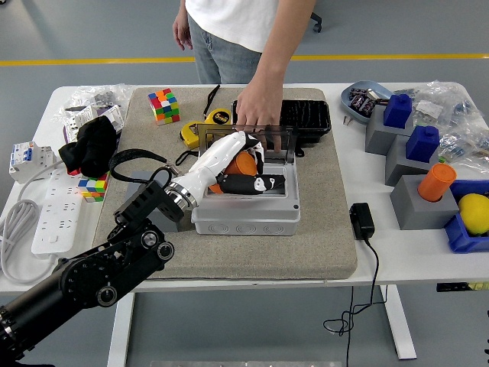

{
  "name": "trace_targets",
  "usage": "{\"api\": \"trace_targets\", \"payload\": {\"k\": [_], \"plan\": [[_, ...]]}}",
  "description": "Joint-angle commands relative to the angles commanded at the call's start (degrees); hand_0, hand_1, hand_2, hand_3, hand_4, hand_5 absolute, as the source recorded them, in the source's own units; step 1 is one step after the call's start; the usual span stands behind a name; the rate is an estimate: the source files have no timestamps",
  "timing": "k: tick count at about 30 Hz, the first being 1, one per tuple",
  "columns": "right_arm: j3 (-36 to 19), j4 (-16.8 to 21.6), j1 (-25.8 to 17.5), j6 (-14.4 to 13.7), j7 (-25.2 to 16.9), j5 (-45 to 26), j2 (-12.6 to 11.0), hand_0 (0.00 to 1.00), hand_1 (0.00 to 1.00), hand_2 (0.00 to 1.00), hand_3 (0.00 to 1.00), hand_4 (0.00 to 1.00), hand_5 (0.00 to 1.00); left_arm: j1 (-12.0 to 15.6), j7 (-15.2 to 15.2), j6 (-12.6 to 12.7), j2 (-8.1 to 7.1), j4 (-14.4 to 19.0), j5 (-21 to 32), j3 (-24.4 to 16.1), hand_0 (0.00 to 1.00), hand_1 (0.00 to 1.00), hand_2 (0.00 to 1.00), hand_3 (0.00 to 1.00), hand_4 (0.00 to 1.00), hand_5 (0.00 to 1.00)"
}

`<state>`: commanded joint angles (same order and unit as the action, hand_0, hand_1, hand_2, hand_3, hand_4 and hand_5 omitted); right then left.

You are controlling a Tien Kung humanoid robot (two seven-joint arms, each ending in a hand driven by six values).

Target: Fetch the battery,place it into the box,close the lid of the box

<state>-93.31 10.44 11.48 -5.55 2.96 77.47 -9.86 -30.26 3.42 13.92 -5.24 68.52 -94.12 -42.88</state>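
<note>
Battery [238, 165] sits gripped in left hand's [229, 157] curled fingers [258, 182] inside box [244, 214].

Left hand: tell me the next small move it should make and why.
Probably let go and draw the left hand back out toward the left. It reaches into the open grey box with the battery at its fingers, already inside the box. The transparent lid stands upright with a person's hand on it, so it likely cannot close until the hand is clear.
</note>
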Motion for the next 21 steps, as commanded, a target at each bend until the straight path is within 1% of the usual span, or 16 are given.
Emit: {"api": "trace_targets", "payload": {"k": [4, 8, 13, 21], "plan": [[0.38, 0.08, 0.1, -0.05, -0.01, -0.38, -0.05, 0.837, 0.813, 0.775, 0.814, 0.998, 0.998, -0.22, 0.14, 0.46, 0.13, -0.25, -0.5, 0.14, 0.025, 0.002, 0.025, 0.002, 0.811, 0.375], [0.59, 0.09, 0.21, -0.08, 0.0, -0.56, -0.05, 0.836, 0.812, 0.774, 0.814, 0.998, 0.998, -1.25, 0.83, 0.7, 0.7, -1.78, -0.64, 0.84, 0.025, 0.002, 0.024, 0.002, 0.814, 0.388], [0.78, 0.09, 0.16, -0.11, -0.01, -0.7, -0.02, 0.836, 0.812, 0.774, 0.814, 0.998, 0.998, -1.89, 1.33, 0.67, 1.25, -3.22, -1.28, 0.78, 0.025, 0.002, 0.024, 0.002, 0.814, 0.388], [0.78, 0.0, -0.05, -0.08, 0.02, -0.56, -0.04, 0.836, 0.812, 0.774, 0.814, 0.998, 0.998, -2.58, 1.35, 0.59, 1.63, -4.8, -1.56, 1.04, 0.026, 0.002, 0.027, 0.002, 0.815, 0.399]]}}
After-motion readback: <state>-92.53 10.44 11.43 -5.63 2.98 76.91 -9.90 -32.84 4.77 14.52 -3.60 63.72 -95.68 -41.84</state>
